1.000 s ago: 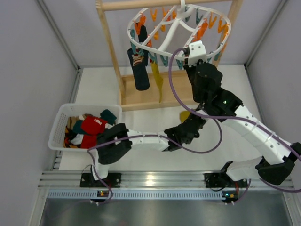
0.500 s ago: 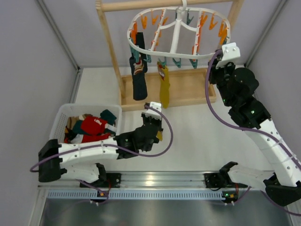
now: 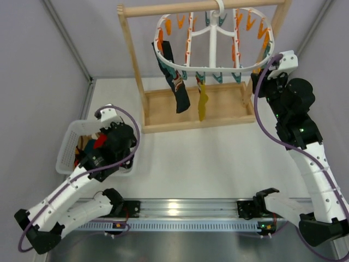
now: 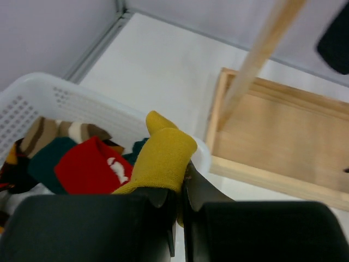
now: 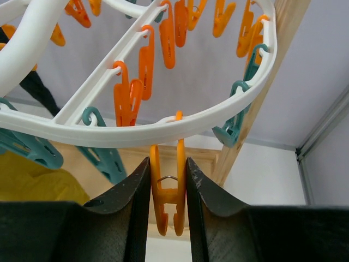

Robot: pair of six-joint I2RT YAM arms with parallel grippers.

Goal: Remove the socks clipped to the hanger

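Note:
The white oval hanger (image 3: 210, 68) hangs from the wooden rack with orange and teal clips. Two socks stay clipped to it: a dark sock with a patterned band (image 3: 178, 84) and a mustard-yellow sock (image 3: 203, 103). My left gripper (image 4: 180, 188) is shut on another mustard-yellow sock (image 4: 163, 155), held over the back right corner of the white basket (image 4: 52, 90); from above, this left gripper (image 3: 99, 146) sits over the basket. My right gripper (image 5: 167, 164) is shut on an orange clip (image 5: 168, 199) under the hanger rim (image 5: 136, 134), at the hanger's right end (image 3: 260, 76). That clip holds nothing.
The basket (image 3: 66, 143) at the left holds red (image 4: 90, 169), teal and striped socks. The wooden rack (image 3: 133, 76) stands on a flat wooden base (image 3: 218, 106) at the back. Grey walls close in on the left, back and right.
My left arm swung from mid-table to the basket, carrying the mustard sock. My right arm moved to the hanger's right end. The hanger swung back level.

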